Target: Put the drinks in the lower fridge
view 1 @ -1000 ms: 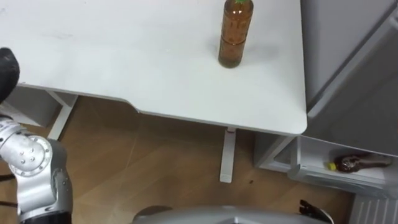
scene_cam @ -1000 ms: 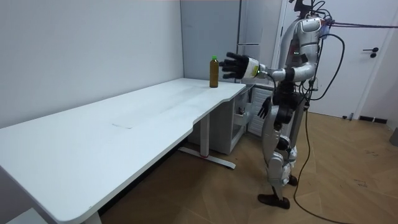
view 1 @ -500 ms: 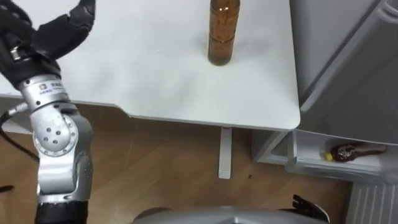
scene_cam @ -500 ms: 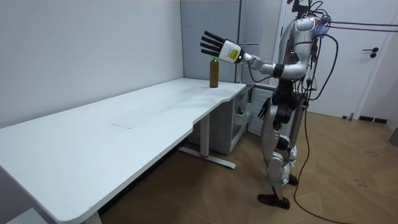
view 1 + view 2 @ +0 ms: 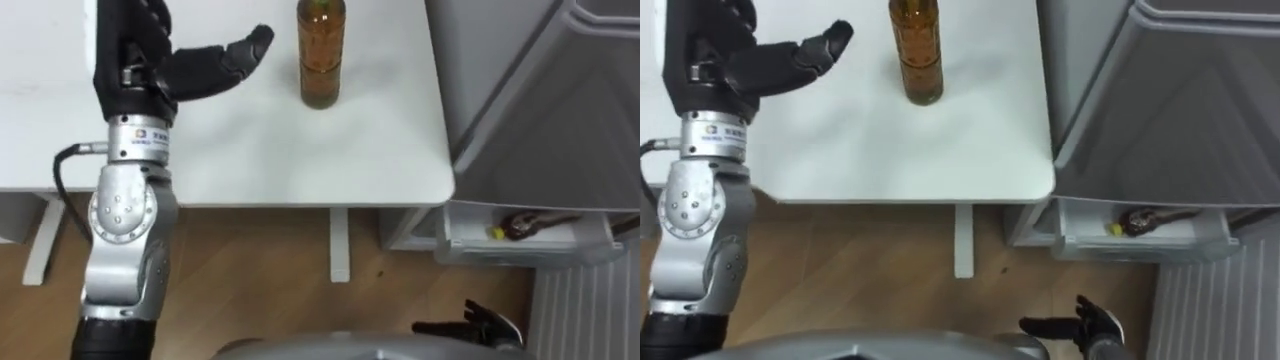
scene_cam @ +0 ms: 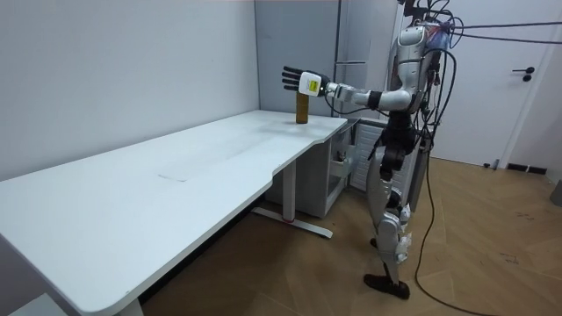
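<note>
Your left hand (image 5: 150, 62) is up over the white table (image 5: 250, 150) with its fingers straight and the thumb splayed wide, holding nothing. The thumb tip points at the amber drink bottle (image 5: 321, 50) and stops just short of it, with a sliver of tabletop between them. The bottle stands upright near the table's right end, close to the grey fridge (image 5: 540, 90). Its wrap carries print, but you won't read it from here (too small).

The eye views give you the lower fridge compartment (image 5: 520, 252), which stands open below the door. A second bottle (image 5: 525, 224) lies on its side inside, yellow cap toward the table. They also catch your right hand (image 5: 1080, 326) low by the hip, fingers loose and spread, empty.

The room view gives you the stance. The robot stands upright at the table's end beside the fridge, left arm stretched level over the corner, the hand in front of the bottle's top.
</note>
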You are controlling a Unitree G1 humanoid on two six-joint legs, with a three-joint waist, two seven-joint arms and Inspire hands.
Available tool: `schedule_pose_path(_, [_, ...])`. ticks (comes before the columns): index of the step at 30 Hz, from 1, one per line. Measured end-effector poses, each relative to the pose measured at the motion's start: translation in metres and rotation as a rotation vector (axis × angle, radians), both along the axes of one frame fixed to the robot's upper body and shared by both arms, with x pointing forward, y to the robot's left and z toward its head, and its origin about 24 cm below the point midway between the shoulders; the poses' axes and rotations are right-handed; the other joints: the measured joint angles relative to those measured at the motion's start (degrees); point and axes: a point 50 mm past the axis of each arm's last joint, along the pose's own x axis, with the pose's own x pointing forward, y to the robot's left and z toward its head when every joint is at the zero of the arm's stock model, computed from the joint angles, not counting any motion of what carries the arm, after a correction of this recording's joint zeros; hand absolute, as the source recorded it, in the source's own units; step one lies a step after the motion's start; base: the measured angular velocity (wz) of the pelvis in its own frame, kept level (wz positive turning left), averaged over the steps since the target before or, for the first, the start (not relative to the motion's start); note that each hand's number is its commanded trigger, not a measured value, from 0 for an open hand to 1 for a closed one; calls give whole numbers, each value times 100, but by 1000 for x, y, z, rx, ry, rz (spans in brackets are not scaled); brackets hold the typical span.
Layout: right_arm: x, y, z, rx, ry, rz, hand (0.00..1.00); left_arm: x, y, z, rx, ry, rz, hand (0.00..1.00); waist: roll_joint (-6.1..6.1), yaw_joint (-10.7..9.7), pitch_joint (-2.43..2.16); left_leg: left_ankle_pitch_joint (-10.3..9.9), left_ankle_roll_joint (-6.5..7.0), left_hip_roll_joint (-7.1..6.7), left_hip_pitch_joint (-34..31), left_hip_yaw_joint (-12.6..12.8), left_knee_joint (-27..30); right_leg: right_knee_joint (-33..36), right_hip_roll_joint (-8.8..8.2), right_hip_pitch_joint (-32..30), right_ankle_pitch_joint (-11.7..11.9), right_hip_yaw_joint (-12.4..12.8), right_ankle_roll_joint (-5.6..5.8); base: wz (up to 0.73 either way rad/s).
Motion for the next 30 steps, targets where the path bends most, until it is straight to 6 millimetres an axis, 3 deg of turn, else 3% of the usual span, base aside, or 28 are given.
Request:
schedule_pose_path(1, [-3, -1, -1, -3, 15, -9, 0, 0, -3, -2, 5, 14, -28, 0, 1, -52, 0, 17, -7, 18, 28, 248, -30, -6, 15, 13, 0, 45, 0, 14])
schedule_pose_path(2, [-3, -1, -1, -5, 19, -11, 0, 0, -3, -2, 6, 19, -35, 0, 2, -59, 0, 23, -13, 27, 62, 298, -57, -8, 36, 21, 0, 44, 0, 0])
schedule_pose_path(18, [1, 0, -1, -15, 48, 8, 0, 2, -2, -14, 14, 112, -72, 0, 0, -104, 0, 23, -15, -28, 213, 301, -118, -19, 35, 82, 2, 81, 5, -2])
schedule_pose_path(30, [3, -1, -1, -22, 52, 7, 0, 2, 7, -34, -45, 222, -57, 0, 11, -107, 7, 23, -15, -15, 230, 543, -125, -81, 51, 47, 4, 218, 7, -7])
